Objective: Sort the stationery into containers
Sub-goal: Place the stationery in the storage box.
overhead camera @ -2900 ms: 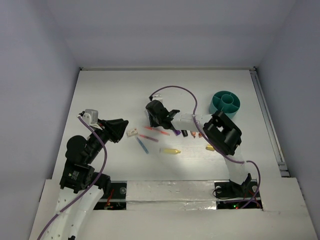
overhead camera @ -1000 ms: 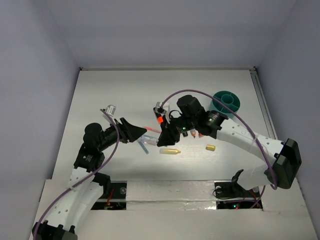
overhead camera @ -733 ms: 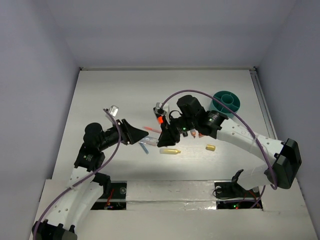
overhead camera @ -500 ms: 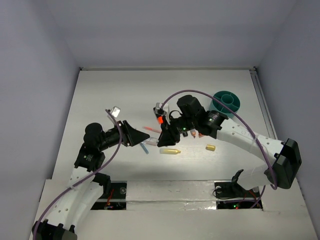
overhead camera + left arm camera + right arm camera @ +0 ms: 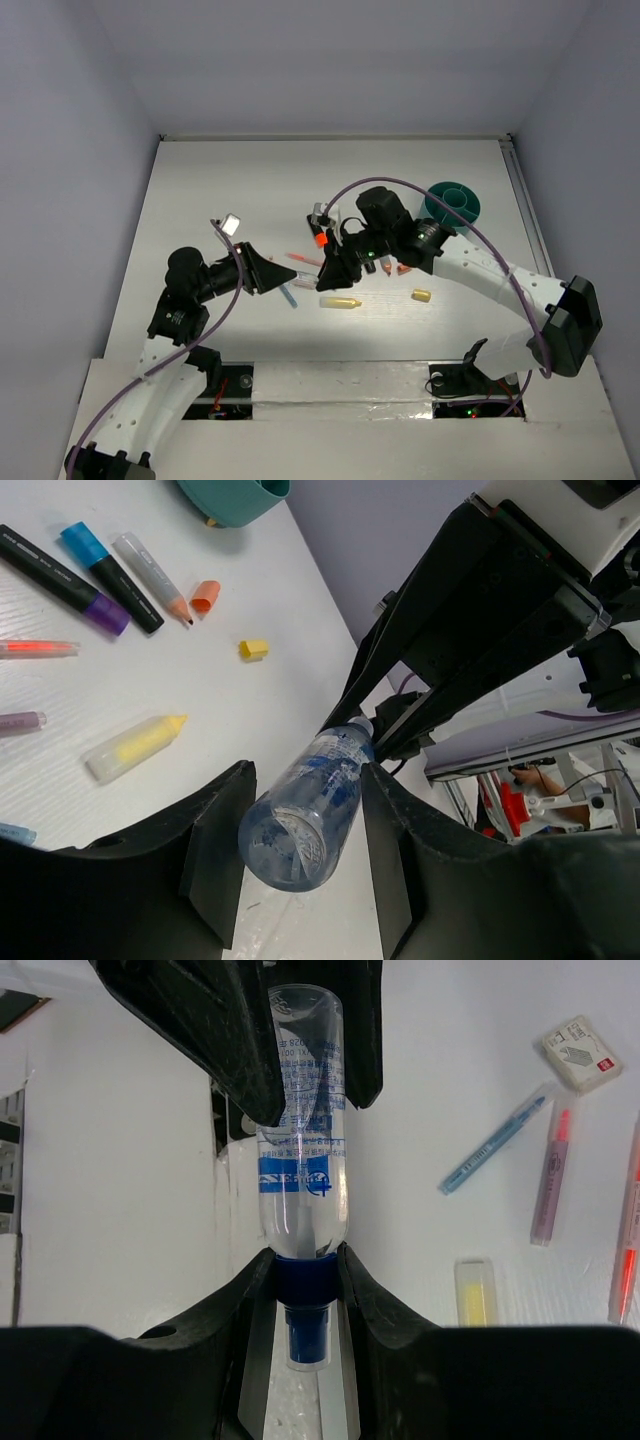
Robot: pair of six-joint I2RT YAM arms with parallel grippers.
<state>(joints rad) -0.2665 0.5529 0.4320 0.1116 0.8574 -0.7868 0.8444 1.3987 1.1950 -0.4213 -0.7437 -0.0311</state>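
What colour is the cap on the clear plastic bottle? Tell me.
Dark blue. The cap of the clear plastic bottle shows best in the right wrist view.

The teal cup (image 5: 462,200) stands upright toward the far right of the worktop (image 5: 230,190), with dividers inside. A yellow highlighter (image 5: 340,302), a blue pen (image 5: 289,296) and a red pen (image 5: 301,258) lie flat mid-worktop.

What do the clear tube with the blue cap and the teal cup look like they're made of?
Clear tube: likely thin transparent plastic with a glossy finish. The background shows through its wall behind the blue print.
Blue cap: opaque and smooth, probably plastic.
Teal cup: opaque, evenly coloured, with a faint sheen. It looks like moulded plastic, though the look alone leaves that open.
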